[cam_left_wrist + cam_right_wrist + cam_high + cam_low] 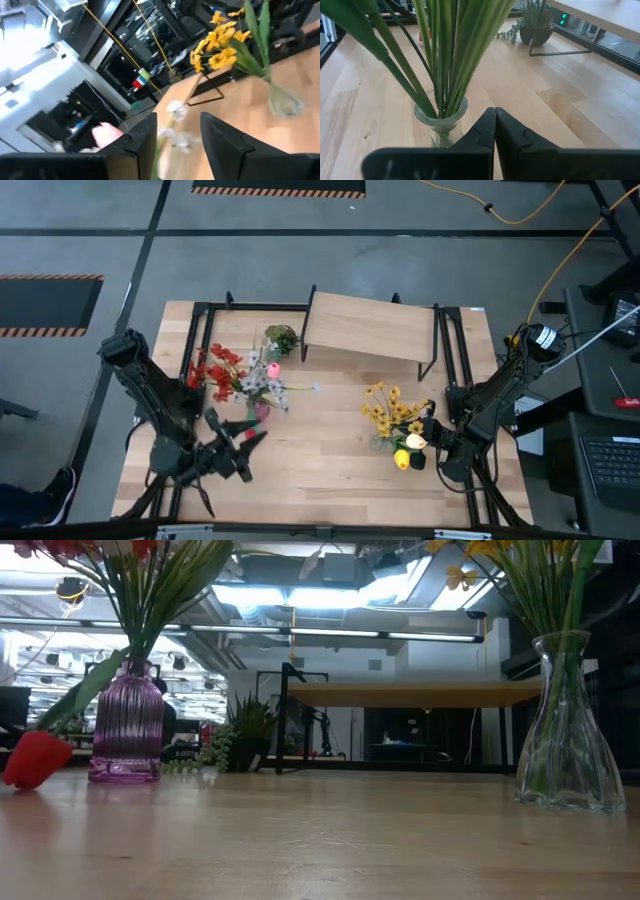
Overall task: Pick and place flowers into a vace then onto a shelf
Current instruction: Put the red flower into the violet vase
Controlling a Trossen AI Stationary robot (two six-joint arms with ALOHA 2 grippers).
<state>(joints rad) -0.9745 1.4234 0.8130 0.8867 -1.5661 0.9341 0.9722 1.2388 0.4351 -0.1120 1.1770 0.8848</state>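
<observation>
Left pincer [177,131]: is hanging high over the light-wood surface [320,450] toward its front-left corner, fingers standing apart; a blurred pale stem is running through the gap, and I cannot tell whether either finger is touching it.
Red tulip bud [35,758]: is drooping in front of the purple vase, its stem already in that vase.
Likely reason: the fingers are probably drawing away, the tulip already being in the vase.
Purple ribbed glass vase [125,730]: is standing upright left of the surface's middle, holding red clusters [215,370], white blossoms [262,385] and a pink bud [272,368].
Clear glass vase [565,730]: is standing upright near the right edge, holding many green stems topped with small yellow blooms [385,408]; yellow tulip buds [408,450] are drooping toward the front edge.
Right pincer [494,111]: is waiting with fingers pressed together, gripping nothing, just behind the clear glass vase on its right-edge side.
Small dark pot of green leaves [281,340]: is sitting near the back edge, beside the shelf's left leg.
Wide light-wood shelf on black legs [365,325]: is standing along the back edge, its board carrying no vase yet.
Progress: judging by this, both vases are waiting for the move to the shelf.
</observation>
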